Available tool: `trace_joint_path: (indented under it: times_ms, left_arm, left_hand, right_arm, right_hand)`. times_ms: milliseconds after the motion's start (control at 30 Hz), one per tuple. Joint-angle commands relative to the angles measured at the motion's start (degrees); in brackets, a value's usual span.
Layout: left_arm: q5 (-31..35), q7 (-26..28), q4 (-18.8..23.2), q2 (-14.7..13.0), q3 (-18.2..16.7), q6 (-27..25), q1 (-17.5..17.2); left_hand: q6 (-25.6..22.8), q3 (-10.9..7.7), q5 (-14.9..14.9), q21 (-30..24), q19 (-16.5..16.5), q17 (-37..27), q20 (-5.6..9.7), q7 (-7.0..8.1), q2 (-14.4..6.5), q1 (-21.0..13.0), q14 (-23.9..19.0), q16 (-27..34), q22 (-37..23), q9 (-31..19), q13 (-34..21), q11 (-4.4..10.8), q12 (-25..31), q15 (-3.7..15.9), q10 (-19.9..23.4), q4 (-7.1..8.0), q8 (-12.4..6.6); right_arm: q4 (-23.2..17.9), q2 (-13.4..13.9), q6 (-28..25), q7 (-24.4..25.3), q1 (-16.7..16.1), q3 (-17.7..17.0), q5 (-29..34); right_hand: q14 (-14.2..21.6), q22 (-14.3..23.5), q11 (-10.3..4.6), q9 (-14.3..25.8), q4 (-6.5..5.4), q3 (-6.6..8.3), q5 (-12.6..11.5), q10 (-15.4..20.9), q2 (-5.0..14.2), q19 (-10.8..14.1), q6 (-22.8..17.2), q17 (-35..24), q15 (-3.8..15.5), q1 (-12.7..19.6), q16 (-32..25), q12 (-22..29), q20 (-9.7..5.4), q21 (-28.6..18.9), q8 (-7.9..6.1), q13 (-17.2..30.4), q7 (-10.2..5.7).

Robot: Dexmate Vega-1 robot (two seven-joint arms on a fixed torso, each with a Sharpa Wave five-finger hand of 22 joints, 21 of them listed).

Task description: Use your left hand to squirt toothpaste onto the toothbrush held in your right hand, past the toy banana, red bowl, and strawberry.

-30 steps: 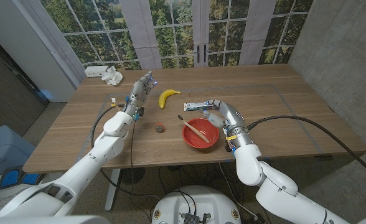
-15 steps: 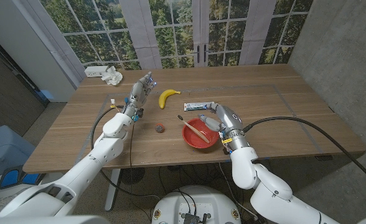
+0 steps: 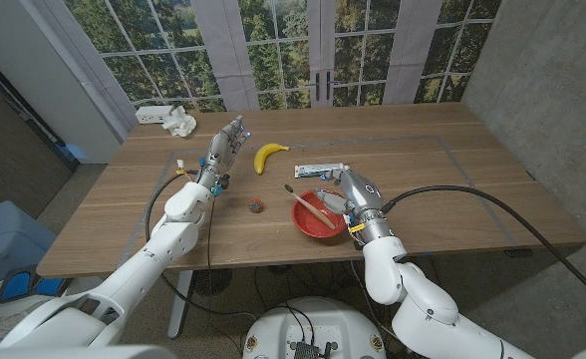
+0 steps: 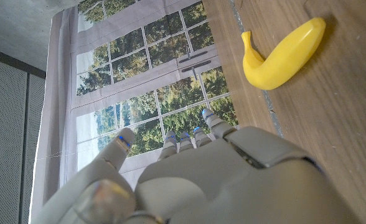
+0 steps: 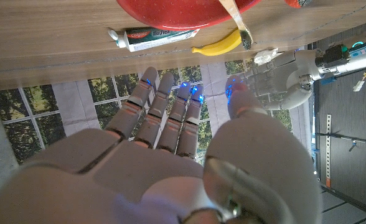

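The red bowl (image 3: 320,211) sits near the front edge of the wooden table (image 3: 452,170), and everything else is placed from it. A toothbrush (image 3: 311,202) with a wooden handle lies across the bowl, its handle resting inside and its bristle end sticking out over the rim on the robot's left side. Just behind the bowl, the toothpaste tube (image 3: 320,170) lies flat on the table. The banana (image 3: 269,155) lies farther back and to the left of the bowl, and the strawberry (image 3: 256,205) sits just left of it, near the brush's bristle end.

The right hand (image 3: 337,192) hovers over the bowl's back right rim, between the bowl and the tube; the right wrist view shows its fingers (image 5: 164,106) stretched out and slightly spread, with nothing in them. The left hand (image 3: 229,137) stands well to the left of the bowl, just left of the banana, fingers extended and apart, holding nothing. A crumpled white cloth (image 3: 181,123) lies at the far left corner of the table.
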State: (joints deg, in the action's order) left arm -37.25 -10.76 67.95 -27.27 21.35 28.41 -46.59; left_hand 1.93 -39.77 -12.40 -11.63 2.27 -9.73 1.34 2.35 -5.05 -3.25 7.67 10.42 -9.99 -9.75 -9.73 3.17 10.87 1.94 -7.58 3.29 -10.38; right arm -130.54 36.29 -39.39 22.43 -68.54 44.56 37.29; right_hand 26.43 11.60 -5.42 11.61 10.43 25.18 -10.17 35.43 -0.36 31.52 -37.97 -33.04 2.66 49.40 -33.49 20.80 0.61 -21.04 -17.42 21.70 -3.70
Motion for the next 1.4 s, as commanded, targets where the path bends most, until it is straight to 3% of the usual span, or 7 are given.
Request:
trace_joint_path:
  times_ms: [33,200,1000,1400]
  left_arm:
    - [0.1,0.0,0.3,-0.2,0.0,-0.1,-0.3]
    - [0.3,0.5,1.2,-0.7,0.0,-0.8,-0.6]
    - [0.8,1.5,2.8,-1.2,0.0,-1.2,-1.2]
    - [1.0,1.5,2.8,-1.1,0.2,-1.4,-0.9]
  left_hand:
    - [-0.2,-0.16,0.1,0.0,0.7,-0.2,-0.09,0.22,-3.3,0.8,-0.3,-0.1,-0.2,-0.1,-0.3,0.06,0.1,1.27,0.2,-0.31,0.00]
    - [-0.2,-0.17,0.1,0.0,0.7,-0.2,-0.10,0.21,-3.3,0.8,-0.3,-0.1,-0.2,-0.1,-0.3,0.05,0.1,1.29,0.2,-0.31,0.01]
    - [-0.2,-0.21,0.1,0.0,0.8,-0.2,-0.10,0.23,-3.3,0.9,-0.3,-0.1,-0.2,-0.1,-0.3,0.01,0.1,1.30,0.3,-0.31,0.04]
    - [-0.2,-0.24,0.1,0.1,0.8,-0.2,-0.13,0.22,-3.3,1.0,-0.3,-0.1,-0.2,-0.1,-0.3,0.05,0.1,1.24,0.3,-0.33,0.05]
  right_arm:
    - [0.9,-0.4,-4.0,-3.5,1.9,2.7,3.0]
    - [1.4,-0.6,-4.5,-4.6,2.3,3.2,2.9]
    - [3.9,-0.4,-4.9,-7.0,4.2,3.9,-0.1]
    - [4.5,0.0,-6.0,-8.0,5.4,4.5,-1.7]
  right_hand:
    - [-0.5,0.2,-0.44,0.1,-0.10,-0.47,0.1,0.2,-0.24,0.0,0.0,-0.5,7.96,0.9,-0.4,0.6,-0.20,-0.4,-0.09,0.5,-0.35]
    - [-1.0,0.3,-1.13,0.1,-0.36,-1.00,0.1,0.0,-0.50,-0.5,0.1,-1.2,8.32,1.3,-0.8,0.6,-0.33,-0.4,0.00,0.8,-1.02]
    - [-0.2,0.4,-0.73,0.1,-1.26,-2.69,-0.1,2.4,-0.83,-0.5,-2.4,-3.0,8.15,1.5,-2.4,1.9,-0.34,-1.0,-0.86,2.1,-0.83]
    - [2.2,0.6,-0.73,0.2,-1.63,-3.32,-0.2,2.3,0.15,1.5,-2.2,-4.7,8.01,1.7,-4.6,2.0,-1.15,-2.3,-0.69,2.8,-0.45]
